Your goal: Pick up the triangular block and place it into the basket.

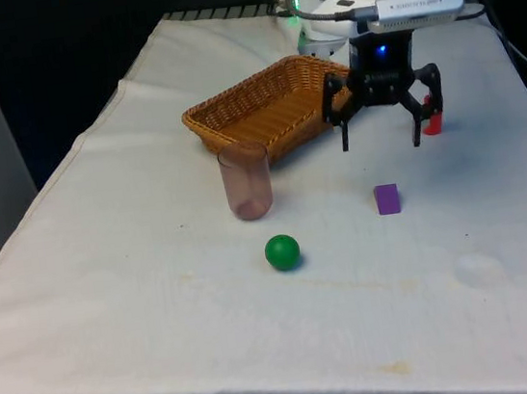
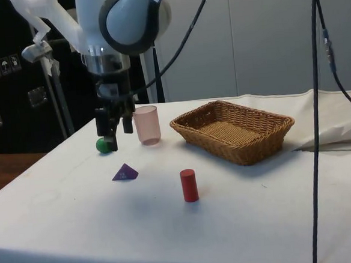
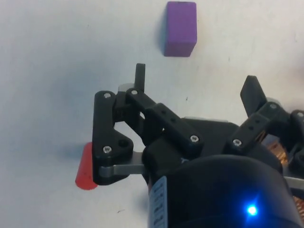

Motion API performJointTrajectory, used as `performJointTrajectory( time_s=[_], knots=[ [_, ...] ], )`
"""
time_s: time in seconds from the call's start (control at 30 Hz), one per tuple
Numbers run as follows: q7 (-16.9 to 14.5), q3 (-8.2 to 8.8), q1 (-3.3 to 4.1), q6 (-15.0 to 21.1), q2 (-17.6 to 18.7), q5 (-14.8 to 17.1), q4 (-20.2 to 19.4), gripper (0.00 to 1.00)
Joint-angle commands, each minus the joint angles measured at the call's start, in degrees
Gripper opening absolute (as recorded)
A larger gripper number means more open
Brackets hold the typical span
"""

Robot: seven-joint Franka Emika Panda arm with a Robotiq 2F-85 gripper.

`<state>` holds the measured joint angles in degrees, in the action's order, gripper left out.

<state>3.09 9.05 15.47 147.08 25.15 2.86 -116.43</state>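
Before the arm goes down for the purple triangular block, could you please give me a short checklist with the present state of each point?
1. Gripper open and empty: ok, the fingers stand wide apart with nothing between them.
2. Purple triangular block free on the white cloth: ok, nothing touches it.
3. Gripper over the block: not ok, it hangs in the air short of it, toward the robot.
4. Red cylinder out of the way: cannot tell, it stands upright close beside the gripper.
5. Woven wicker basket ready: ok, it is empty.
6. Pink translucent cup and green ball apart from the block: ok.
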Motion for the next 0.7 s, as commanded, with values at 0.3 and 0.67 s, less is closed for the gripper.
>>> performJointTrajectory(
  time_s=[0.3, 0.67],
  knots=[
    [-3.5, -0.23, -0.17, 4.3, 2.3, 0.1, 0.0, 1.0],
    [-5.1, -0.92, -0.74, 4.4, 4.7, 1.0, 1.5, 1.0]
  ],
)
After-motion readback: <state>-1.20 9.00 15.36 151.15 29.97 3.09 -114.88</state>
